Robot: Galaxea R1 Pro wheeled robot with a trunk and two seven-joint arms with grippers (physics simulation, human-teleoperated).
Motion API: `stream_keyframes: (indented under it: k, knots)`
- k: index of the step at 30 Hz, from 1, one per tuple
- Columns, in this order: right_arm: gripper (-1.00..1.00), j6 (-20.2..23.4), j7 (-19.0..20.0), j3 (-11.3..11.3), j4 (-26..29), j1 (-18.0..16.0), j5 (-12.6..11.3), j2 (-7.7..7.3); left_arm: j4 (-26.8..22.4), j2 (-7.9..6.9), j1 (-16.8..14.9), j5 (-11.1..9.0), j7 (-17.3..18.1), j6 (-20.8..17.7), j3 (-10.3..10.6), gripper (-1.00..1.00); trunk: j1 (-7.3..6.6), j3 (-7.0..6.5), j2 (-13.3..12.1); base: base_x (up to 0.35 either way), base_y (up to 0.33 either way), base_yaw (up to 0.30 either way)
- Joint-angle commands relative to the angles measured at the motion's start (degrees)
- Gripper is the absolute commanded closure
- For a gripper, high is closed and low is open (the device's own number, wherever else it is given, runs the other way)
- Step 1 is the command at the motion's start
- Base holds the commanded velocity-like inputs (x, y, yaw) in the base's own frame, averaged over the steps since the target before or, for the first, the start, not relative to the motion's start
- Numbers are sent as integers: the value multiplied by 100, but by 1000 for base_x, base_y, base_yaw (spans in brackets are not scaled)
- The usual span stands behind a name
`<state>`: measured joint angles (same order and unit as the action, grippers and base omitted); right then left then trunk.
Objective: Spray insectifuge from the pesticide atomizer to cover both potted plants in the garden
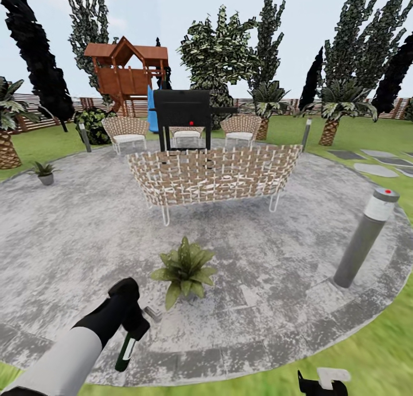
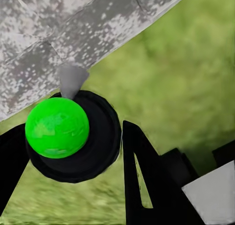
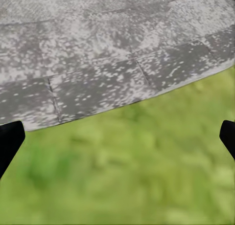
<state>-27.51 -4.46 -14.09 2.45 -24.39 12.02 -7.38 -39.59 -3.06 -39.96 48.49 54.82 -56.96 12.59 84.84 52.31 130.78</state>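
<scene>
My left gripper is shut on the pesticide atomizer, a slim dark-green bottle hanging below the hand with its pale trigger head toward the nearer potted plant. That plant stands on the paved circle, just right of and beyond the gripper. The second potted plant sits at the circle's far left edge. In the left wrist view the atomizer appears end-on as a bright green round between the black fingers. My right gripper is open over the grass and paving edge, and also shows low in the head view.
A wicker sofa stands mid-circle, with a black grill and three wicker chairs behind it. A grey bollard light rises at the right. Palms, a wooden playhouse and the slat fence lie beyond.
</scene>
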Motion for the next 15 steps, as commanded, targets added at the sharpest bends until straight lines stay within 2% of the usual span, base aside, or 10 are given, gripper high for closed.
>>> stream_keyframes:
  k: [1,3,6,11,15]
  knots:
    - [-100,-17,-28,-33,-7,-5,62,0,75,-7,-4,45,-22,-17,20,100,2,6,2,330,0,0]
    - [-100,-17,-28,-33,-7,-5,61,0,208,-6,-3,39,-250,-17,18,100,2,6,2,264,0,0]
    - [-100,-17,-23,-33,-7,2,58,0,386,-1,-3,-1,-500,-10,15,100,2,6,2,66,0,0]
    - [-100,-17,-20,-33,-7,4,55,0,426,-8,-3,-18,-540,-5,1,100,2,6,2,7,0,1]
    - [-100,-17,-19,-33,-7,4,55,0,416,5,49,-19,-550,1,-15,100,2,6,2,0,0,180]
